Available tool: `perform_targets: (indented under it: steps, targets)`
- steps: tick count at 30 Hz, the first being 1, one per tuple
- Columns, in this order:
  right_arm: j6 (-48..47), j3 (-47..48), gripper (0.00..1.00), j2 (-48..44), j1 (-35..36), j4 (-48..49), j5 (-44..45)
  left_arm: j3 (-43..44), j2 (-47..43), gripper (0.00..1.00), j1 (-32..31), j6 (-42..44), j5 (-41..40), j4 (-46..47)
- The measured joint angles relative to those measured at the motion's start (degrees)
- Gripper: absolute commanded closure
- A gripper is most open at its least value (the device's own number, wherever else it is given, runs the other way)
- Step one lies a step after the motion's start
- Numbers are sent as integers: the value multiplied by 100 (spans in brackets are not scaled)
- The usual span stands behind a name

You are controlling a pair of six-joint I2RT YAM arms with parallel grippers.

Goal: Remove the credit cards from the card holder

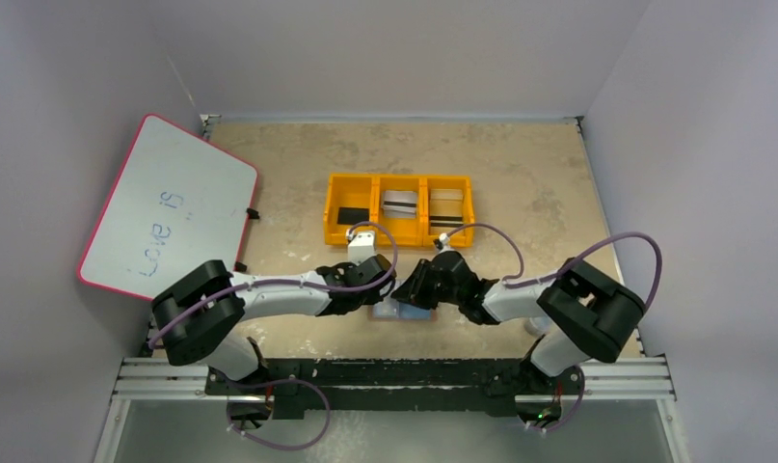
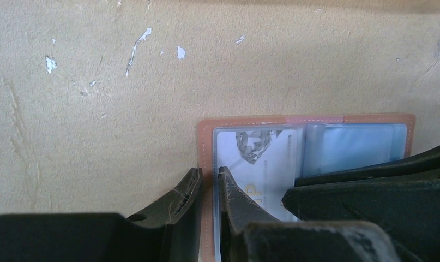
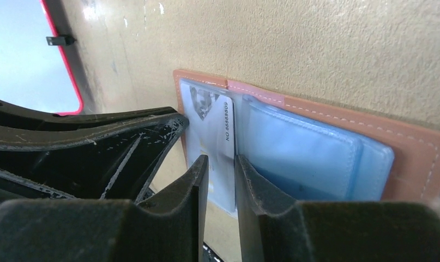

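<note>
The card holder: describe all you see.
The card holder lies open, flat on the table. Tan-pink leather rim with pale stitching; clear blue-grey sleeves inside. One half shows a white card with a grey graphic. The left gripper sits at that half's outer edge, the right gripper at the card's inner edge; grip unclear.

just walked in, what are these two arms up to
Both arms are bent over the open card holder, which lies flat on the table near their bases. The left gripper is closed over the holder's near left edge, seemingly pinning it. The right gripper has its fingers narrowly straddling the edge of a white card in the left sleeve; whether it grips is unclear. That card is not out yet.
</note>
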Motion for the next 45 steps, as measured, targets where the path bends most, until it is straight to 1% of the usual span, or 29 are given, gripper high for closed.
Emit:
perform_targets:
  steps: [4, 6, 9, 13, 15, 18, 26, 30, 39, 41, 43, 45]
  targets:
    - [37, -103, 76, 205, -136, 437, -337, -28, -7, 100, -13, -48, -37, 24]
    - [144, -251, 81, 273, -164, 780, -396, -61, -22, 100, -33, -74, -72, 66]
    - [278, -404, 82, 339, -175, 1128, -387, -105, -39, 100, -57, -103, -114, 125]
    - [339, -437, 91, 352, -177, 1207, -372, -129, -42, 100, -94, -107, -173, 162]
    - [365, -466, 93, 376, -177, 1257, -365, -129, -39, 100, -109, -107, -203, 162]
    - [376, -472, 100, 389, -179, 1283, -365, -129, -39, 100, -114, -111, -216, 162]
    - [380, -472, 100, 354, -175, 1209, -275, -129, -42, 100, -146, -155, -289, 151]
    - [411, -476, 100, 170, -114, 1012, -105, -129, -42, 100, -162, -225, -337, 138]
    - [446, -743, 100, -269, -118, 861, -59, -129, -35, 100, -184, -247, -385, 133]
    - [413, -748, 96, -315, -136, 817, -70, -129, -35, 100, -184, -245, -385, 133]
    - [271, -704, 88, -319, -140, 741, -122, -129, -35, 100, -184, -245, -385, 140]
    - [125, -579, 83, -293, -142, 651, -136, -129, -42, 91, -184, -243, -385, 138]
